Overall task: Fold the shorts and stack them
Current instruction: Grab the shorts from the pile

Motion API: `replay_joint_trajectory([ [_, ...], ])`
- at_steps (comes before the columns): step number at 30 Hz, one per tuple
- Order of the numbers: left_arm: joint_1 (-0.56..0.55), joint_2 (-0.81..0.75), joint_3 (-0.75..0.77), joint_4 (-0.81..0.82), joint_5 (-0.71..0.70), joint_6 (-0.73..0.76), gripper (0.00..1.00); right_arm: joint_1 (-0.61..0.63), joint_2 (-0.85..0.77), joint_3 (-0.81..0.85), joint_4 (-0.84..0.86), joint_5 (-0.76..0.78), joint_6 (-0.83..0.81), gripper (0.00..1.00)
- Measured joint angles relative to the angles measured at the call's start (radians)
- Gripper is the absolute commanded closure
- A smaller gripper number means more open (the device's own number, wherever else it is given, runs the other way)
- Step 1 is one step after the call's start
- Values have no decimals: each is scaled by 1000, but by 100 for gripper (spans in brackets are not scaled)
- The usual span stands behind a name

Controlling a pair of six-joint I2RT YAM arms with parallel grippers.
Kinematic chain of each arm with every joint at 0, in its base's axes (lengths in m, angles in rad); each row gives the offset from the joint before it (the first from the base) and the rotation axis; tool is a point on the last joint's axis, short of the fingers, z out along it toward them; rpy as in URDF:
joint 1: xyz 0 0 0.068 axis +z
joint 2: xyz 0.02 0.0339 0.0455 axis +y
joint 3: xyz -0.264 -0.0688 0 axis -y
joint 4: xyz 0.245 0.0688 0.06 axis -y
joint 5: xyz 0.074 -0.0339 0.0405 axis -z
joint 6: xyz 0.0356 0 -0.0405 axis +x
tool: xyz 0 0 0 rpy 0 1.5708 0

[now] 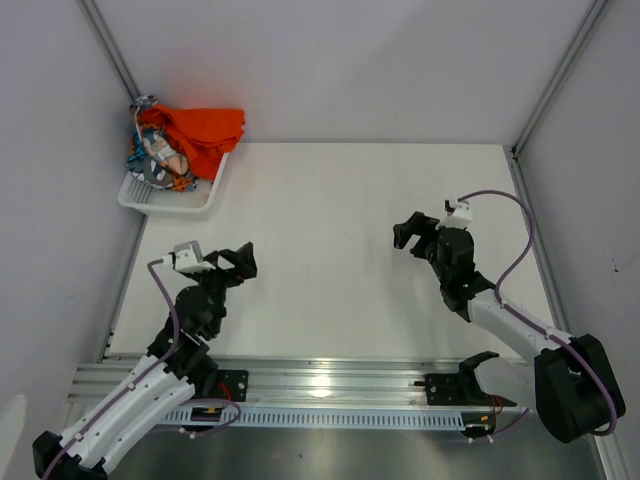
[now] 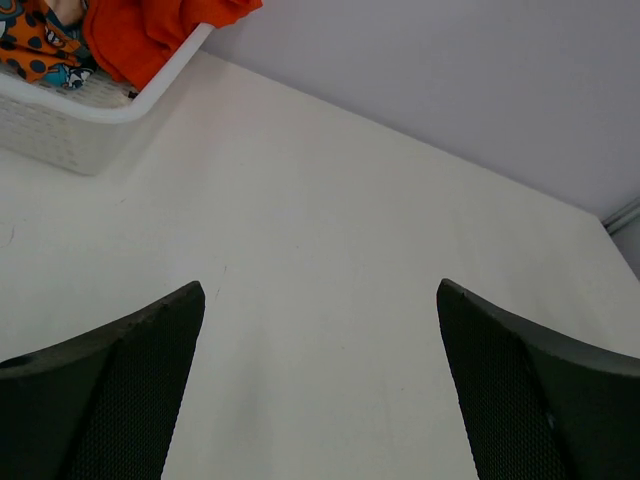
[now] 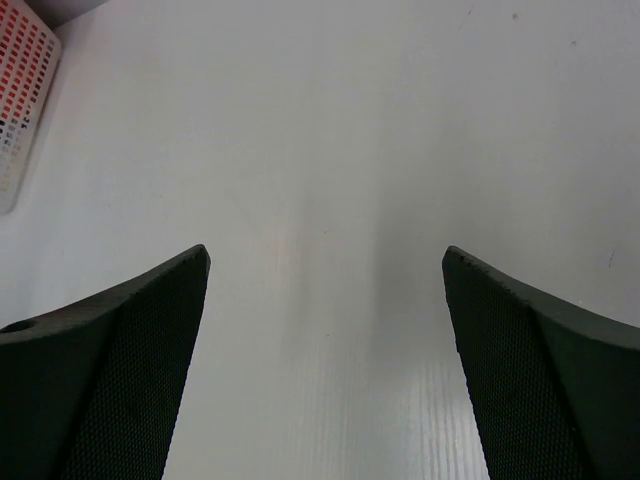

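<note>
The orange shorts lie bunched in the white mesh basket at the table's far left corner, spilling over its right rim. The printed shorts lie crumpled beside them in the basket's left part. Both also show in the left wrist view, the orange pair and the printed pair. My left gripper is open and empty over the bare table, below the basket. My right gripper is open and empty at mid-right.
The white table is walled by grey panels at the back and both sides. An aluminium rail with the arm bases runs along the near edge. The basket's corner shows at the right wrist view's upper left.
</note>
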Motion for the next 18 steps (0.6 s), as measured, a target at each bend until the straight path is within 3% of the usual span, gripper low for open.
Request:
replay_joint_trajectory([
  [4,3,-45,-21,-8,-35,-61,1,-11,-11,-18,14,-15,0,1],
  [8,80,106,92,-127,-56,-179,1,-15,-11,-22,18,-29,0,0],
  [14,484,480,473,-211,164,-345,1,-17,-13,-23,20,-45,0,0],
  [18,636,708,696,-249,313,-430,1,-23,-14,-23,19,-53,0,1],
])
